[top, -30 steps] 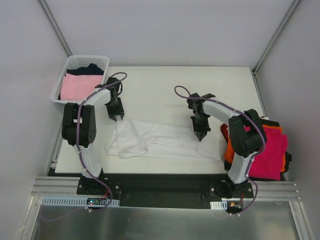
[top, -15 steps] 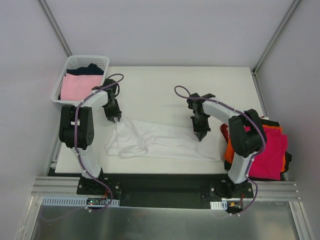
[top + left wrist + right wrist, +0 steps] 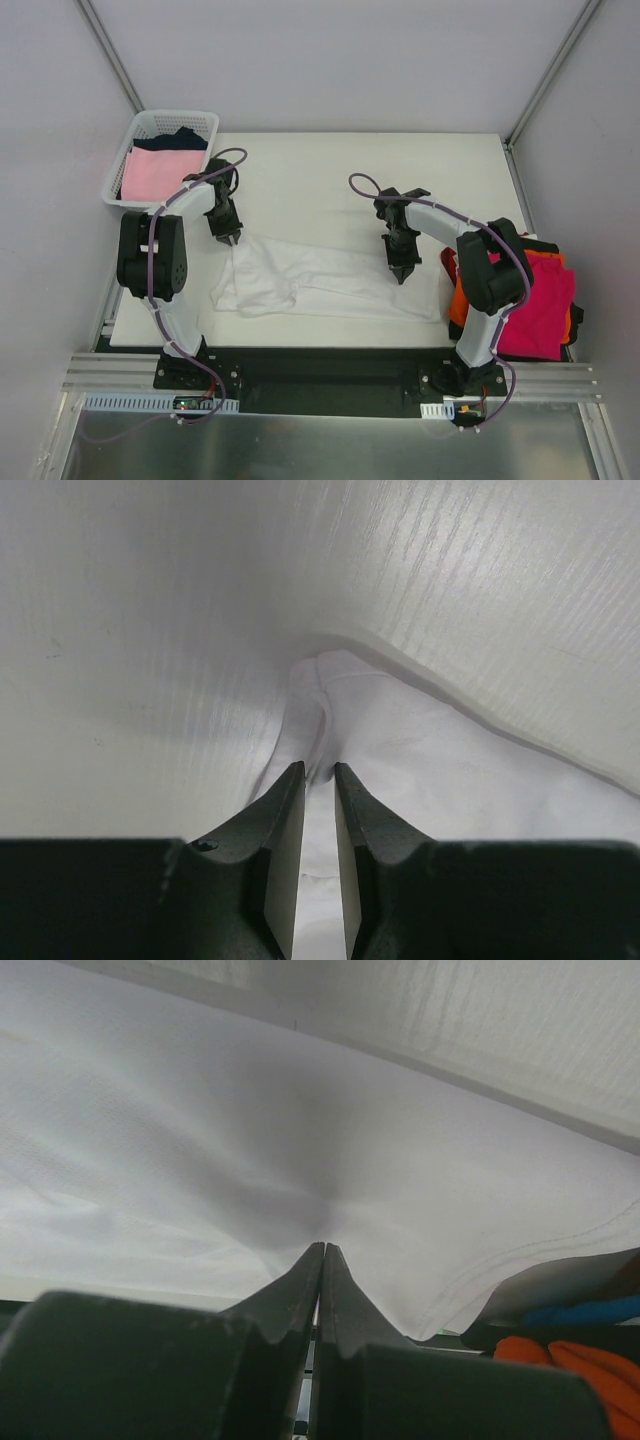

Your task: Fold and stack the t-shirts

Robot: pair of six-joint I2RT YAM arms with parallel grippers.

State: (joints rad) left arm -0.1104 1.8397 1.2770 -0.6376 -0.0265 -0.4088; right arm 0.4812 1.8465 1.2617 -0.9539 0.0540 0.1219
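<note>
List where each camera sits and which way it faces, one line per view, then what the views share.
Top external: above and behind the arms, looking down on the table; both arms show, left gripper and right gripper at the white t-shirt.
Left wrist: on the left arm, looking past its fingers, narrowly apart, at the shirt's corner.
Right wrist: on the right arm, looking past its shut fingers at tented shirt cloth; orange shirt at the edge.
Shared: all three show the white t-shirt.

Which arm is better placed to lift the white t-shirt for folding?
Probably right. The right gripper is shut on the white cloth t-shirt, fabric puckering at its tips; the left gripper shows a jaw gap at the shirt's corner.
</note>
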